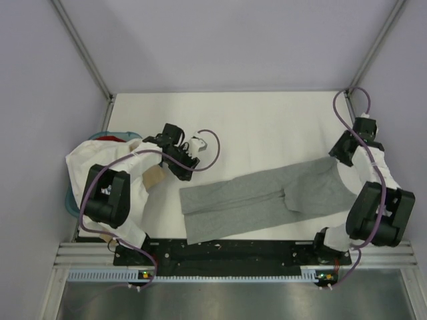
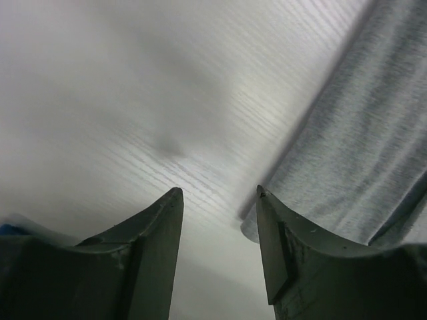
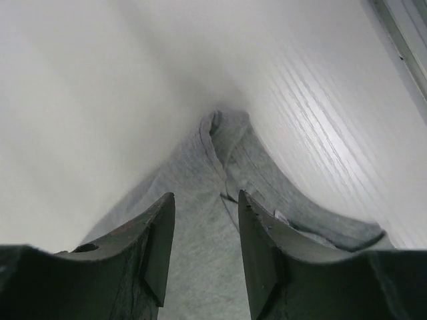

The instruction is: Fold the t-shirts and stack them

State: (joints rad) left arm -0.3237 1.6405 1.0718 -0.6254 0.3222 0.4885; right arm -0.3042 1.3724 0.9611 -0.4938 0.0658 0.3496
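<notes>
The heather-grey t-shirt (image 1: 267, 193) lies folded lengthwise in a long band across the table, from front centre to the right. My left gripper (image 1: 186, 171) is open and empty just off the band's left end; in the left wrist view (image 2: 217, 190) the grey cloth (image 2: 360, 133) lies beside the right finger. My right gripper (image 1: 341, 157) is open over the band's right end; in the right wrist view (image 3: 207, 195) the grey cloth (image 3: 200, 233) and its collar (image 3: 313, 230) lie under the fingers. More tees are piled at the left: white (image 1: 100, 157), a bit of red (image 1: 117, 138), tan (image 1: 154, 177).
The pile of tees sits in a blue bin (image 1: 70, 200) at the table's left edge, partly under my left arm. Metal frame posts (image 1: 80, 47) rise at the back corners. A rail (image 1: 220, 263) runs along the front edge.
</notes>
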